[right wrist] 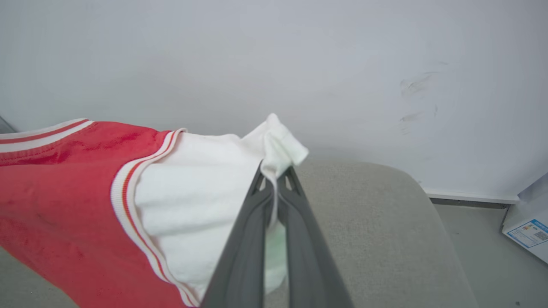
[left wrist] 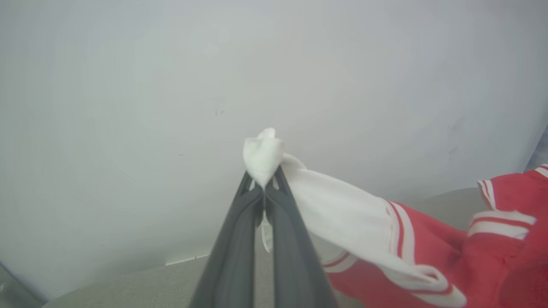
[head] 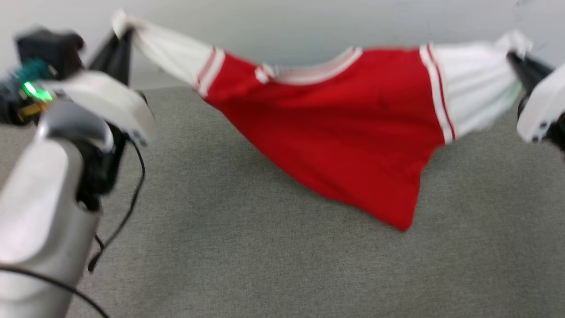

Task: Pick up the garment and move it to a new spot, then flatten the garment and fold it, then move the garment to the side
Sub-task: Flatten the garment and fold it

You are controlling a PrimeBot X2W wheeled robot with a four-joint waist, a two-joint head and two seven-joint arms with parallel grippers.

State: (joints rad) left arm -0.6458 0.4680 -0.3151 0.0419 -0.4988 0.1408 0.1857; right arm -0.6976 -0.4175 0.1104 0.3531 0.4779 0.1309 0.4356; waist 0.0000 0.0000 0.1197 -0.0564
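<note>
The garment [head: 335,132] is a red jersey with white sleeves and red-and-white stripe trim. It hangs stretched in the air above the grey surface. My left gripper [head: 121,31] is shut on the tip of one white sleeve [left wrist: 262,156] at the upper left of the head view. At the far right my right gripper [head: 514,55] is shut on the tip of the other white sleeve [right wrist: 278,145]. The red body [right wrist: 55,184] sags between them, and its lowest corner [head: 404,223] hangs close to the surface.
A grey fabric-covered table [head: 247,247] lies below, with its rounded right edge [right wrist: 424,201] near a pale wall. A white box with a blue label [right wrist: 528,224] sits on the floor beyond that edge. A black cable [head: 128,207] dangles from my left arm.
</note>
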